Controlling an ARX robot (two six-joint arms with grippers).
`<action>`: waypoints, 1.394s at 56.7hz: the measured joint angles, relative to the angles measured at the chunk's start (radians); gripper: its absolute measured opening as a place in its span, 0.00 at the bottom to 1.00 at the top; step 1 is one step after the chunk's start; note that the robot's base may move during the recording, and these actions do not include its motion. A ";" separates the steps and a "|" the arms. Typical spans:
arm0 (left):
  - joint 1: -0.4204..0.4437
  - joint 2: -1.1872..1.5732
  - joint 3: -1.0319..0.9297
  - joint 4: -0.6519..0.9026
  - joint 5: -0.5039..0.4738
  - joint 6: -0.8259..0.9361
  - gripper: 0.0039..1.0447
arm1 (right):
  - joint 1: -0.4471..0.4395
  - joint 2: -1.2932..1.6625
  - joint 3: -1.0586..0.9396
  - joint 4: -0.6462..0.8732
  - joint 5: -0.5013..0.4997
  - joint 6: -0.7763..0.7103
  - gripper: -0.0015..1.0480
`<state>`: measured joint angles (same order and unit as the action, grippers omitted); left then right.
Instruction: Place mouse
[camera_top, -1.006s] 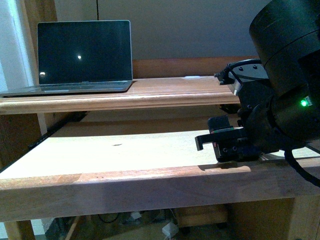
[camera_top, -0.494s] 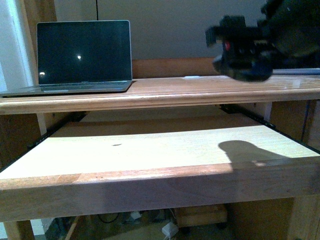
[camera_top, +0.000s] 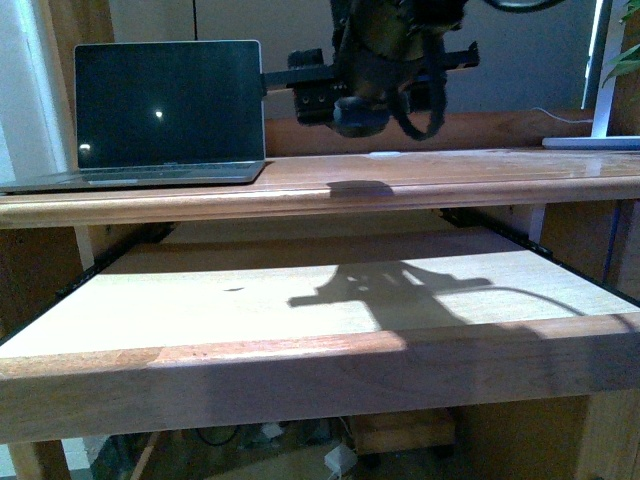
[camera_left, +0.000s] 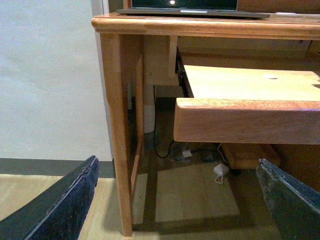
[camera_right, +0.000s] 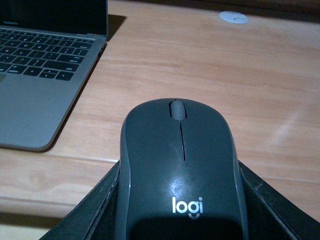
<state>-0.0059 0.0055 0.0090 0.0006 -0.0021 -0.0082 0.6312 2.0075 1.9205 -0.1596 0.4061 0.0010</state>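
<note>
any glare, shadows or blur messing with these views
Front view: the right arm casts a shadow across the pull-out shelf; a glare spot sits on the laptop screen. Right wrist view: dim, soft sheen on the mouse. Left wrist view: evenly lit, sharp.

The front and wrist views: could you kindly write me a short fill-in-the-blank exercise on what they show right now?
1. The right claw is shut on the ____.
2. The brand word printed on its shell reads ____.
3. The laptop on the desk top has its lid ____.
4. The left claw is open and holds ____.

Missing words: mouse; logi; open; nothing.
</note>
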 joint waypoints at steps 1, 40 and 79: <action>0.000 0.000 0.000 0.000 0.000 0.000 0.93 | 0.002 0.021 0.028 -0.008 0.006 0.000 0.53; 0.000 0.000 0.000 0.000 0.000 0.000 0.93 | 0.017 0.522 0.752 -0.299 0.129 0.050 0.57; 0.000 0.000 0.000 0.000 0.000 0.000 0.93 | -0.090 -0.088 -0.130 0.317 -0.192 0.092 0.93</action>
<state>-0.0059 0.0055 0.0090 0.0006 -0.0021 -0.0082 0.5415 1.9194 1.7901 0.1577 0.2142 0.0925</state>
